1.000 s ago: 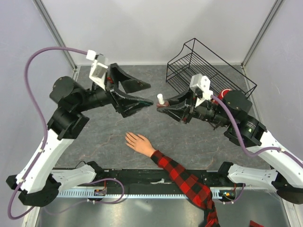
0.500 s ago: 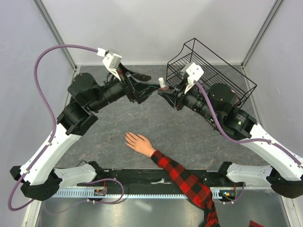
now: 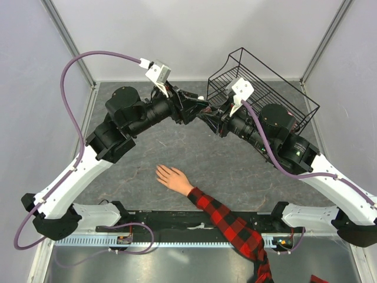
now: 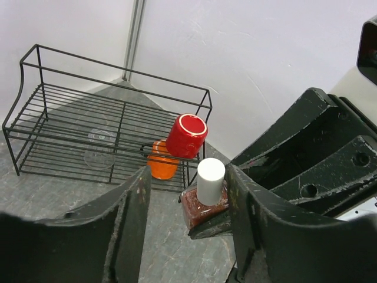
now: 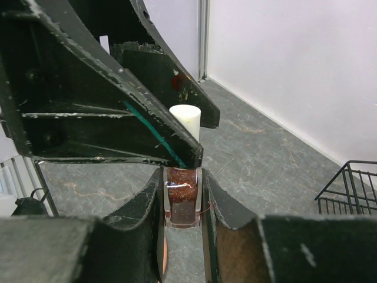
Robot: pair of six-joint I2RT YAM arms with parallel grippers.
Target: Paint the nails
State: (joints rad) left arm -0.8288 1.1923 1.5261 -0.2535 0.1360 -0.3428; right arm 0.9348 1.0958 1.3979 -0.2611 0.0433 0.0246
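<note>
The right end effector (image 5: 182, 197) is clamped on the glass body of a small dark red polish bottle (image 4: 203, 211). It holds the bottle upright, with the white cylindrical cap (image 4: 210, 180) on top. The left end effector (image 4: 188, 194) straddles that cap with its jaws about half-wide. One finger stands on each side with a gap showing, so it has no grip yet.

The cap's long axis is vertical and crosses the left jaws' closing line, so a squeeze and twist looks like the next move.

The nails (image 3: 158, 170), too small to make out, are on the pale spread-fingered hand (image 3: 171, 178) lying on the grey surface (image 3: 235, 171). That is well apart from both end effectors, back toward the arm bases, and neither arm is clearly nearer.

A second ago the left jaws stood wide and clear of the bottle. Since then they have swung in and narrowed.
</note>
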